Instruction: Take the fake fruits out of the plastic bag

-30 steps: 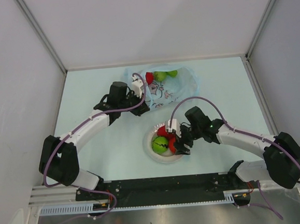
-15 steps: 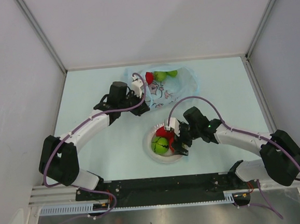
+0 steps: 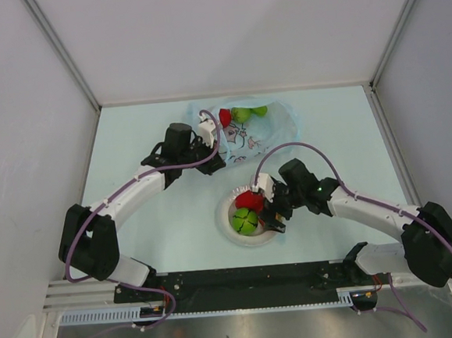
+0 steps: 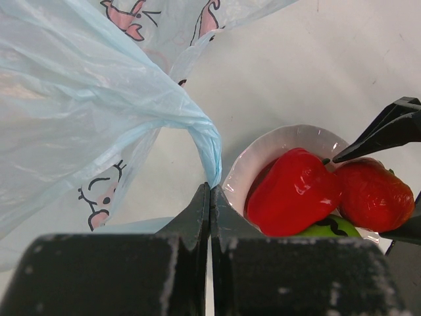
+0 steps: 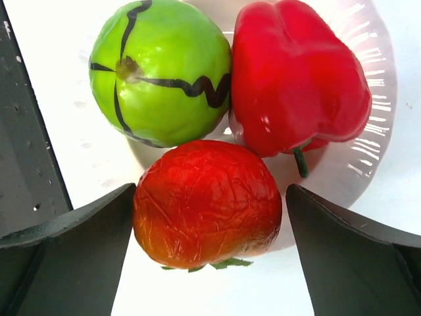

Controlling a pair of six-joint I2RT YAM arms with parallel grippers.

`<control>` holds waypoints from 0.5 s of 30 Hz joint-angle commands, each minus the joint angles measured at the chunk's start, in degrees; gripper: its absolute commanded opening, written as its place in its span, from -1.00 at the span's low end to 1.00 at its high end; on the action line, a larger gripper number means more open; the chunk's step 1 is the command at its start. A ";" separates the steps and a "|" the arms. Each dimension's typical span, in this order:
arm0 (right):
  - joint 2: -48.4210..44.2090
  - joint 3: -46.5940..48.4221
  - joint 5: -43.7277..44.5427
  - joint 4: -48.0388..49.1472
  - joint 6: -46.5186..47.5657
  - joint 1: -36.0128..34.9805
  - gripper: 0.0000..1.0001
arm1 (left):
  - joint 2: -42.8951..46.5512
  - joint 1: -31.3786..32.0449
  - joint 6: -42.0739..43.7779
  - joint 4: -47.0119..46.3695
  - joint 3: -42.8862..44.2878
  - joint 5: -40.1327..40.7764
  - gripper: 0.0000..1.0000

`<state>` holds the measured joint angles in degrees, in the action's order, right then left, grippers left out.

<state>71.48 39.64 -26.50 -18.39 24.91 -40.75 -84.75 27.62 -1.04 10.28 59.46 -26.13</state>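
The light-blue plastic bag (image 3: 247, 134) lies at the back of the table with a red fruit (image 3: 225, 119) and green fruits (image 3: 243, 114) showing at its mouth. My left gripper (image 4: 210, 192) is shut on a twisted strand of the plastic bag (image 4: 85, 99). On the white plate (image 3: 239, 235) sit a red pepper (image 5: 296, 79), a green striped fruit (image 5: 161, 72) and a red tomato (image 5: 207, 204). My right gripper (image 5: 210, 201) is open, its fingers on either side of the tomato, the right finger clearly apart from it.
The plate (image 4: 263, 148) lies just beyond the left gripper's tips, between the two arms. Grey walls close in the pale table (image 3: 340, 129) on three sides. A black rail (image 3: 243, 281) runs along the near edge.
The right gripper's jaws have spread wider around the red tomato, which now rests on the plate. The right arm shifted slightly. The left arm and the bag have not moved.
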 commanded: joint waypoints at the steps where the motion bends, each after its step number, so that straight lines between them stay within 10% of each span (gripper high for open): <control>1: -2.14 1.93 0.66 -0.33 -2.14 0.32 0.97 | 1.17 0.16 -0.02 -2.11 0.22 -1.20 -0.99; 5: -1.79 1.93 1.54 -0.15 -2.32 0.41 0.83 | 0.99 0.16 -0.19 -2.37 0.22 -1.38 -0.99; 9: -1.17 2.02 1.63 -0.50 -0.92 0.67 0.20 | 0.38 0.16 -0.80 -2.99 0.48 -1.73 -0.99; 15: 1.55 2.02 1.01 2.30 -0.30 0.67 0.11 | -0.59 0.16 -1.25 -3.43 1.27 -2.17 -0.99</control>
<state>71.46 39.77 -25.67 -18.33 24.08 -40.25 -84.86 27.62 -1.50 8.95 59.46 -26.61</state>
